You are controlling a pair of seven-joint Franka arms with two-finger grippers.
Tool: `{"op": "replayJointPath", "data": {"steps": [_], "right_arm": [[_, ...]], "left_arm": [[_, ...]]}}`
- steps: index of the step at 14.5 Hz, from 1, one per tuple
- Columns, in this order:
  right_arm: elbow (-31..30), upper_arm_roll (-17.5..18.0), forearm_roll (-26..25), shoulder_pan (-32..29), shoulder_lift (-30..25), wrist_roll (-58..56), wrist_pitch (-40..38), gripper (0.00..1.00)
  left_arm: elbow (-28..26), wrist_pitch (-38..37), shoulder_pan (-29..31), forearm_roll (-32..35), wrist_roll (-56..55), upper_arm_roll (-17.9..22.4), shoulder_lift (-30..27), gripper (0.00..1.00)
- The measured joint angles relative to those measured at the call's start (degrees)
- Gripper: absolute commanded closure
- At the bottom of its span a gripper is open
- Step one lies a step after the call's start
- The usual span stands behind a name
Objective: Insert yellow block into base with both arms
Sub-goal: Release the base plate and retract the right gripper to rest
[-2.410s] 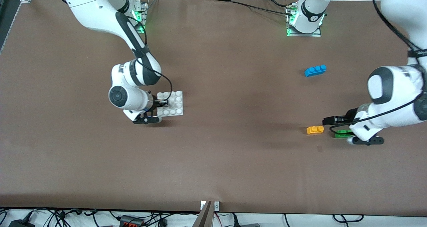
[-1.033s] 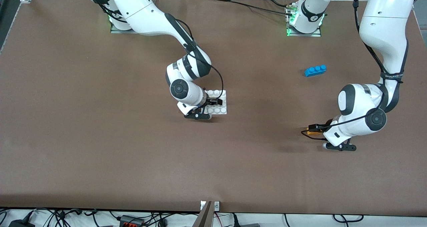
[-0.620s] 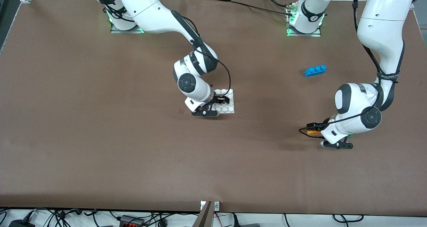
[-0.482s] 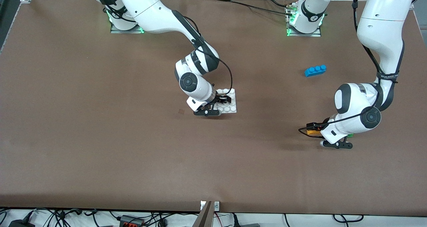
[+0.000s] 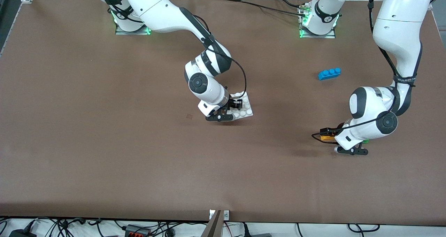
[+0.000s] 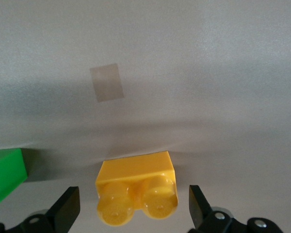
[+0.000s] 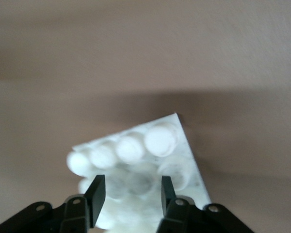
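I am straddling the small yellow two-stud plastic block [image 6: 137, 188] with my left gripper [image 6: 133, 208], jaws apart, ready to clamp — well toward the left arm's end from the flat white studded plastic base [image 5: 244, 106], which my right gripper [image 7: 130, 194] is clamping for mating.

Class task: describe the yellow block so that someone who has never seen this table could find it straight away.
Start at the left arm's end of the brown table, where the left gripper straddles the yellow block. Yellow-orange and two-studded, it lies beside the green brick.

Yellow block [image 6: 137, 188] on table; white base [image 5: 245, 107] tilted, gripped.
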Motion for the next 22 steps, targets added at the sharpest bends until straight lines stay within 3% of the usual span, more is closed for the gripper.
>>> {"op": "replayJointPath", "data": {"steps": [3, 5, 6, 11, 14, 20, 22], "right_arm": [[1.31, -0.24, 0.0, -0.17, -2.62, 0.0, -1.6, 0.33], [1.39, -0.89, -0.09, -1.38, -5.45, 0.0, -6.84, 0.16], [1.41, -1.38, -0.69, -2.64, -6.86, -0.03, -10.27, 0.02], [1.44, -3.79, -16.19, -9.33, -13.72, -0.66, -26.58, 0.0], [1.42, -4.97, -24.54, -11.34, -16.93, -5.92, -39.38, 0.0], [1.46, -5.93, -26.6, -25.53, -24.62, -28.79, -51.01, 0.0], [1.46, -5.93, -26.32, -28.84, -28.6, -31.45, -54.65, 0.0]], "left_arm": [[-0.01, 0.0, 0.02, 0.0, 0.0, 0.0, 0.0, 0.22], [-0.01, 0.0, 0.04, 0.0, 0.0, 0.0, 0.0, 0.22], [-0.02, 0.0, 0.04, 0.0, 0.0, 0.0, 0.0, 0.21], [-0.15, 0.0, 0.06, 0.0, -0.01, 0.01, 0.0, 0.22], [-0.22, -0.02, 0.41, 0.0, -0.06, 0.01, 0.01, 0.3], [-0.29, -0.04, 0.75, 0.0, -0.06, -0.02, 0.02, 0.46], [-0.29, -0.05, 0.75, 0.0, -0.06, -0.05, 0.02, 0.46]]}}
